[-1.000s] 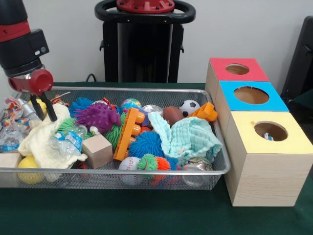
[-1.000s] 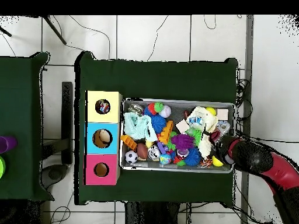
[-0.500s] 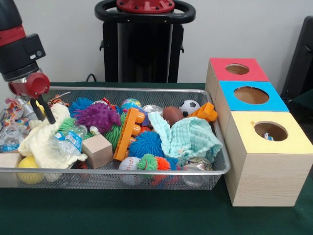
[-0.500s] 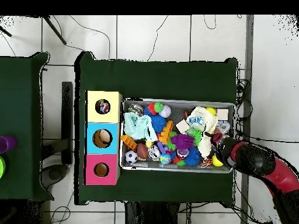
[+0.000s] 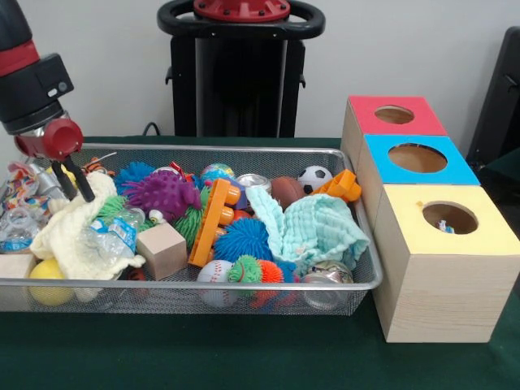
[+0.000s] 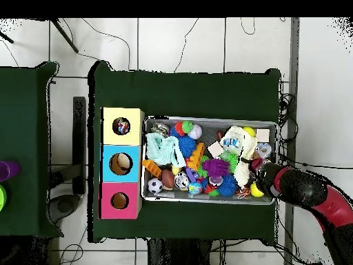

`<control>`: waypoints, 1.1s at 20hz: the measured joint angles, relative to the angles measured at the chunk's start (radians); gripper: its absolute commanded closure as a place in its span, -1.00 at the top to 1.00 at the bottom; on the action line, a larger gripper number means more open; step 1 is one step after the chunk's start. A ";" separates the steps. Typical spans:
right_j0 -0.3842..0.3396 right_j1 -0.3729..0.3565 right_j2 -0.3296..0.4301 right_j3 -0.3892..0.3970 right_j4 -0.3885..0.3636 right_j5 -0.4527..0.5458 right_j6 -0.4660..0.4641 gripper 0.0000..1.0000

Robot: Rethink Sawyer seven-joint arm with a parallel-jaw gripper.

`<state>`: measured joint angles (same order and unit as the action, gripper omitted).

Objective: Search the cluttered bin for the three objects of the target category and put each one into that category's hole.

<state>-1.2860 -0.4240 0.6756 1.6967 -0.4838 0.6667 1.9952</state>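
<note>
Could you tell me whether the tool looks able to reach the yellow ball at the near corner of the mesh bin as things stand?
Probably yes. The tool hangs over that end of the bin, above the cream knitted cloth. The yellow ball lies beside the cloth's edge, its top uncovered.

The end effector (image 5: 71, 178) hangs low, fingers slightly parted.

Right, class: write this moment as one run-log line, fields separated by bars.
gripper: open, empty | position: over cream cloth at end of wire bin | yellow box: item visible in hole | status: searching
</note>
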 measured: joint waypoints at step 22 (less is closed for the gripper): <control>0.109 -0.051 0.039 -0.235 0.053 0.241 -0.019 1.00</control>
<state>-1.1772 -0.4747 0.7145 1.4622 -0.4311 0.9081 1.9760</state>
